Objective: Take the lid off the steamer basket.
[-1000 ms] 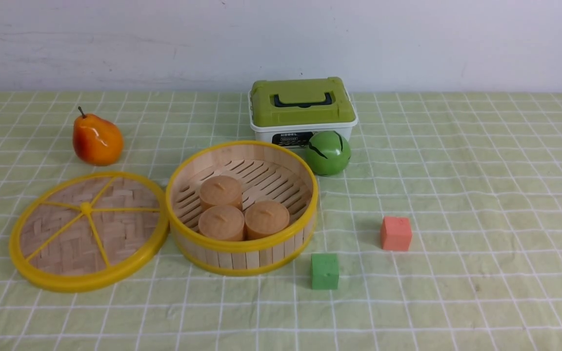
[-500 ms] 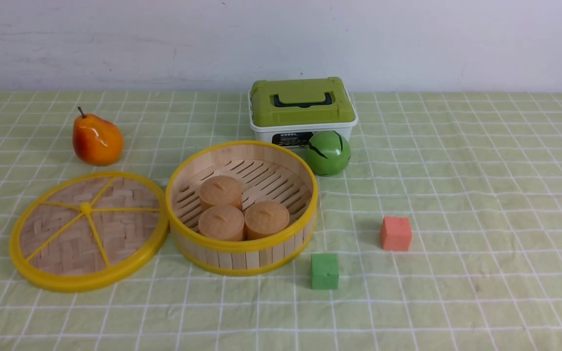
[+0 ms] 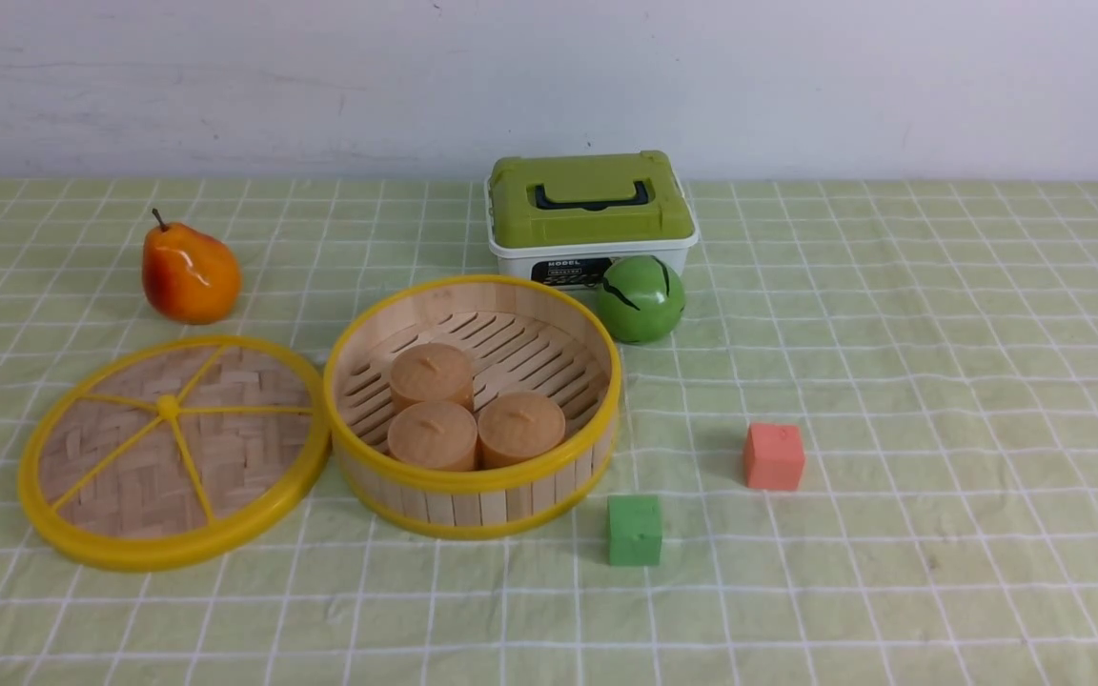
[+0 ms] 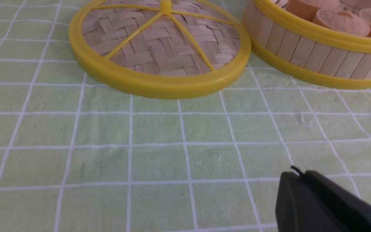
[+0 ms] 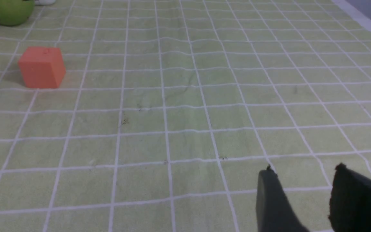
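Your lid (image 3: pixel 172 450) lies off, touching the steamer basket (image 3: pixel 473 405), so your closed, empty left gripper (image 4: pixel 296 180) and seemingly slightly open right gripper (image 5: pixel 303 180) could bump it.

lid (image 3: pixel 172 453) off, flat on cloth, touching open steamer basket (image 3: pixel 473 495).

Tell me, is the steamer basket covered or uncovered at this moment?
Uncovered. The lid lies flat on the tablecloth beside the steamer basket, on its left, and three round buns show inside.
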Motion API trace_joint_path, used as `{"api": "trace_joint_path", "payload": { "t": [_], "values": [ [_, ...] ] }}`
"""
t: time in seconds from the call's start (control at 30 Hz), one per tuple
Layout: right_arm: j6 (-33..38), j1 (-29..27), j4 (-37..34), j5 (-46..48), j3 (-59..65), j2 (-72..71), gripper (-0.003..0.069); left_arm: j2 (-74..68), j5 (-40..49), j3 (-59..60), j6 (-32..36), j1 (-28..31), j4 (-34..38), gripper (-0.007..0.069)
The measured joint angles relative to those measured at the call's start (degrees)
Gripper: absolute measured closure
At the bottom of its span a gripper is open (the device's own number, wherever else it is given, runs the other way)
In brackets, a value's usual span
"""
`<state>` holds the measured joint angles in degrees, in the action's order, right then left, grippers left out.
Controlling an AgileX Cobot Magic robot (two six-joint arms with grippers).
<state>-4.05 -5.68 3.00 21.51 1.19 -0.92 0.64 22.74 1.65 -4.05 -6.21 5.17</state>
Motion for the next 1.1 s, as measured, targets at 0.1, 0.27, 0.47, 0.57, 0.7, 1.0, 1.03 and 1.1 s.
{"api": "trace_joint_path", "payload": {
  "t": [0.1,0.27,0.47,0.57,0.7,1.0,1.03,1.1],
  "values": [
    [0.0,0.0,0.0,0.0,0.0,0.0,0.0417,0.0,0.0,0.0,0.0,0.0,0.0,0.0608],
    [0.0,0.0,0.0,0.0,0.0,0.0,0.0417,0.0,-0.1,0.0,0.0,0.0,0.0,0.0603],
    [0.0,0.0,0.0,0.0,0.0,0.0,0.0417,0.0,-0.1,0.0,0.0,0.0,0.0,0.0598],
    [0.0,0.0,0.0,0.0,0.0,0.0,0.0417,0.0,-0.1,0.0,0.0,0.0,0.0,0.0594],
    [0.0,0.0,0.0,0.0,0.0,0.0,0.0417,0.0,-0.1,0.0,0.0,0.0,0.0,0.0588],
    [0.0,0.0,0.0,0.0,0.0,0.0,0.0417,0.0,-0.1,0.0,0.0,0.0,0.0,0.0585],
    [0.0,0.0,0.0,0.0,0.0,0.0,0.0417,0.0,-0.1,0.0,0.0,0.0,0.0,0.0585],
    [0.0,0.0,0.0,0.0,0.0,0.0,0.0417,0.0,-0.1,0.0,0.0,0.0,0.0,0.0585]
  ]
}}
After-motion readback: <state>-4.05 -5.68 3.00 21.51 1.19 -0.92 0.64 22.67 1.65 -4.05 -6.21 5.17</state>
